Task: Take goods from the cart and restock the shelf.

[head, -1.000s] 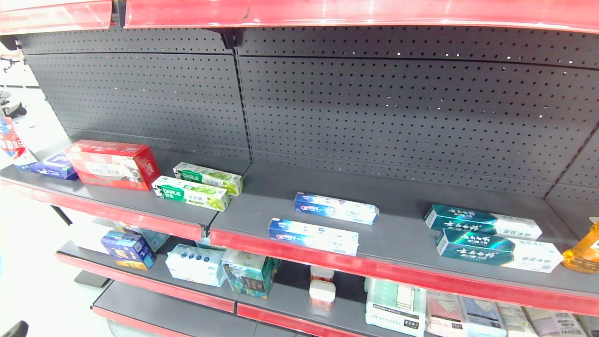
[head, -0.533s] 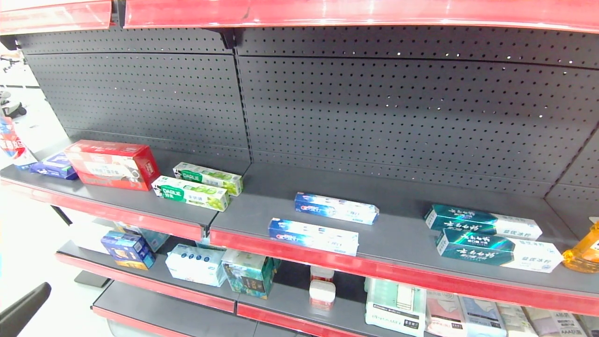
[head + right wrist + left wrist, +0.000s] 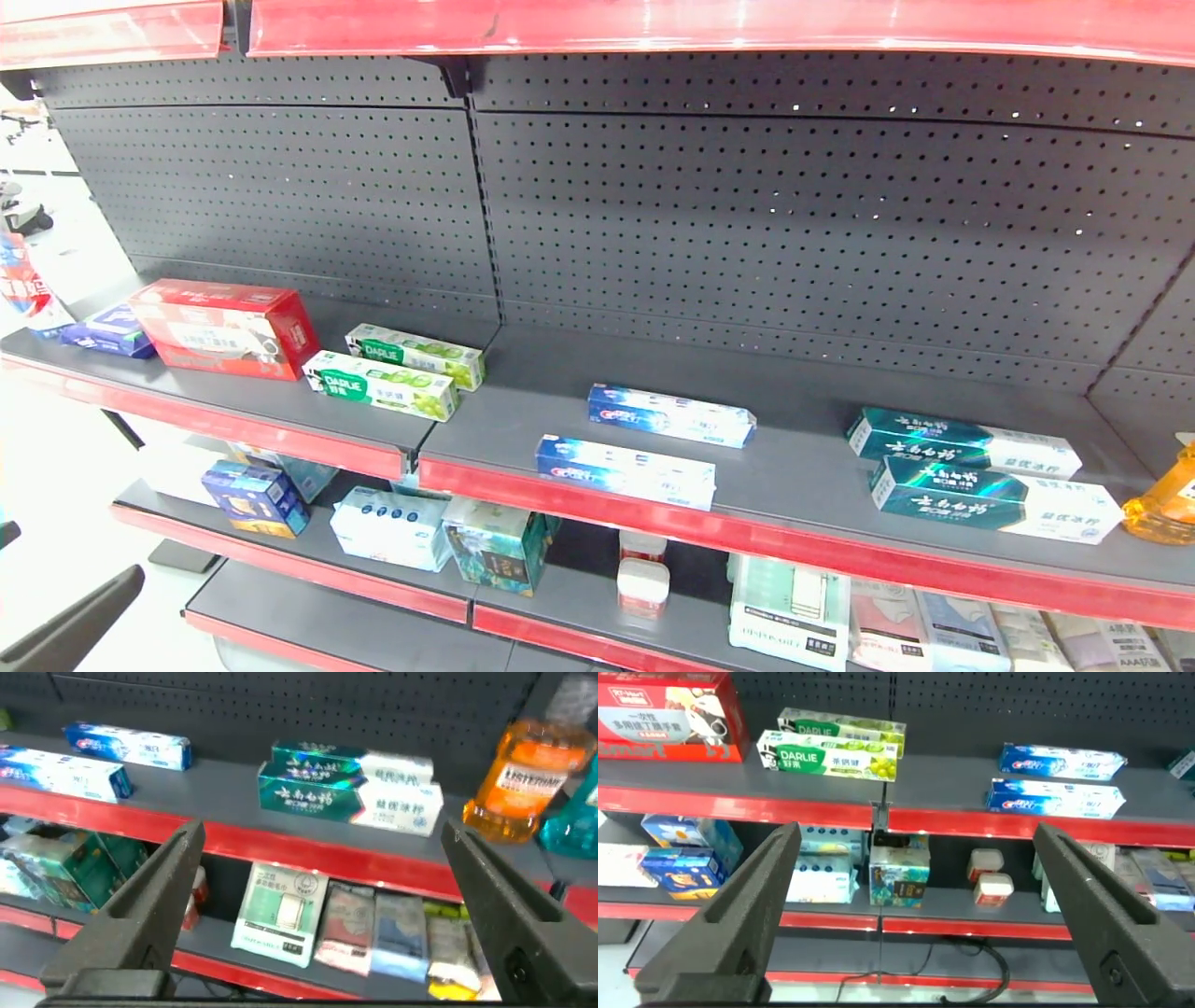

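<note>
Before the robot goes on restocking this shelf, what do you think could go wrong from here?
Both the left tool and right tool are open and empty, so reaching in now would stock nothing. The front blue toothpaste box and front teal box lie near the shelf's red lip; a careless placement might nudge them off. The orange bottle beside it could tip.

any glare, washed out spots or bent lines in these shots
Head view: glare streaks on the top red strip, which looks slightly bowed; the floor at left is washed out white. Left wrist view: the lower shelf lies in shadow. Right wrist view: light glows through the orange bottle.
</note>
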Motion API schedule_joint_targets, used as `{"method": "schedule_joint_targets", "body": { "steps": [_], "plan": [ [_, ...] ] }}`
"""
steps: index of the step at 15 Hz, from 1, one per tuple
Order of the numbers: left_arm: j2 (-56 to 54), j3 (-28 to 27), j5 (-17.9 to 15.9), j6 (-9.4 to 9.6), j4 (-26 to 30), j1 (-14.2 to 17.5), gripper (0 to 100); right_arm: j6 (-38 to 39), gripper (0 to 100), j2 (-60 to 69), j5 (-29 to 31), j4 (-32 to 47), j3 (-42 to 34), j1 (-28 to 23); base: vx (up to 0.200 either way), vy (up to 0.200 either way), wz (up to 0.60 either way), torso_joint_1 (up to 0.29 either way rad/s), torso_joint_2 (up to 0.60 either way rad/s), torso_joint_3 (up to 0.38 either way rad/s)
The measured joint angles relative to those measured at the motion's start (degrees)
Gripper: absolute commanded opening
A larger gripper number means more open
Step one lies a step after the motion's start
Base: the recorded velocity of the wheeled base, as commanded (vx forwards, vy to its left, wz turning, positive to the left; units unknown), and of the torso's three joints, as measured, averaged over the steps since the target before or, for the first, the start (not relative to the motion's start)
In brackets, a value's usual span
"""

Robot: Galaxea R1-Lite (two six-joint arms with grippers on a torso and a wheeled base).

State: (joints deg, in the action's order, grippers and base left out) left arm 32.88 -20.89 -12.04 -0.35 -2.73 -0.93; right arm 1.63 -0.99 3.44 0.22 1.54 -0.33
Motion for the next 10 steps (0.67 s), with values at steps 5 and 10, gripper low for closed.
{"method": "schedule_joint_targets", "body": {
  "steps": [5, 10],
  "plan": [
    [0.35, 0.63, -1.15, 1.30, -0.05, -0.61, 100, -2.69, 100, 0.78, -3.46, -0.22, -1.21, 0.35, 0.000, 0.000, 0.00, 0.000, 0.00, 0.000],
    [1.99, 0.59, -1.17, 0.84, -1.06, -0.76, 100, -1.48, 100, 0.96, -3.23, -0.22, -1.51, 0.33, 0.000, 0.000, 0.00, 0.000, 0.00, 0.000]
  ]
}}
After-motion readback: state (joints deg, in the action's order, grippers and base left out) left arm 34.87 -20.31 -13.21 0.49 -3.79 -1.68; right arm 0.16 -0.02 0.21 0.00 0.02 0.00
